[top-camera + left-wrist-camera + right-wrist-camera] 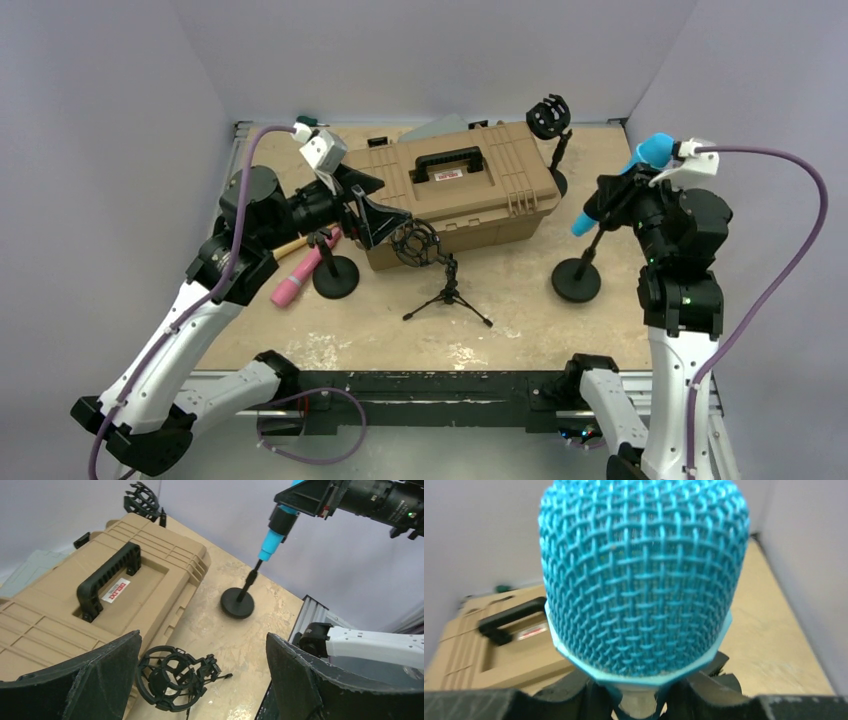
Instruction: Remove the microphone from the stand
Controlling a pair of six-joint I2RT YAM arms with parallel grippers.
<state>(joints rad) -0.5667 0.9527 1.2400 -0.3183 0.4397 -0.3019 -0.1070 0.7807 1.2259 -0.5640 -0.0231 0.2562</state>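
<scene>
Clamping my right gripper (608, 197) on the blue mesh-headed microphone (655, 152) above its black round-based stand (577, 281); left gripper (202, 675) gapes empty.

My left arm (175, 325) rises from its base, bends at the elbow and reaches toward the table's middle. The left gripper (202, 647) has its jaws spread wide, gripping nothing. My right arm (680, 340) stands nearly upright. Its wrist turns inward, and the right gripper (612, 197) is clamped on the blue microphone (639, 575) below its head.
</scene>
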